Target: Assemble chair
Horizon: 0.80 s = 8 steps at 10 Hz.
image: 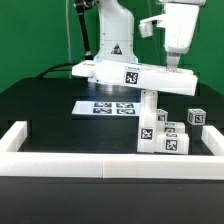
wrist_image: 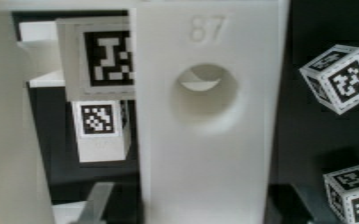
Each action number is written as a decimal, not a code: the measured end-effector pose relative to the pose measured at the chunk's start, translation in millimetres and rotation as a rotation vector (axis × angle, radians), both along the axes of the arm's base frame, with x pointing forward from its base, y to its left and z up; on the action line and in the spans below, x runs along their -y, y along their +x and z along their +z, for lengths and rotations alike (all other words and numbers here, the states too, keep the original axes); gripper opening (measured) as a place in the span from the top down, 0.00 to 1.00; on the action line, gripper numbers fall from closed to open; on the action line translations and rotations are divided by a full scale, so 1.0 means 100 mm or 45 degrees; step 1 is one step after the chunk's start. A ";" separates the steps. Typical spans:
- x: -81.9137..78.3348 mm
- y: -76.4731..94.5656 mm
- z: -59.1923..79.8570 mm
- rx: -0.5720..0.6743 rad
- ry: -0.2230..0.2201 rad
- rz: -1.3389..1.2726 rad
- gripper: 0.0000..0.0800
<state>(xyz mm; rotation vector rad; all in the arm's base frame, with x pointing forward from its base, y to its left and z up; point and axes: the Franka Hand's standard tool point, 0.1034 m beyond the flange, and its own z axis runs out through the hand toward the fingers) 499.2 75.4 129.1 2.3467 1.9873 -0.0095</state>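
My claw (image: 177, 67) is clamped on the slab (image: 112, 72), mid-fitting, I judge; next its hole (wrist_image: 206, 79) must line up over the post (image: 150, 108).

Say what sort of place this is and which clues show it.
Likely a robotics lab bench: a robot's claw grips a tagged white chair slab, and a marker board lies on the rail-fenced black table.
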 end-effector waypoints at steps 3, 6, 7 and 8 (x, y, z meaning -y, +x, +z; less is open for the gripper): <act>0.01 0.00 0.02 -0.006 -0.003 -0.002 0.64; 0.02 0.00 0.01 -0.013 -0.005 -0.006 0.64; 0.02 0.00 0.01 -0.014 -0.005 -0.006 0.64; 0.02 0.00 0.01 -0.016 -0.005 -0.005 0.64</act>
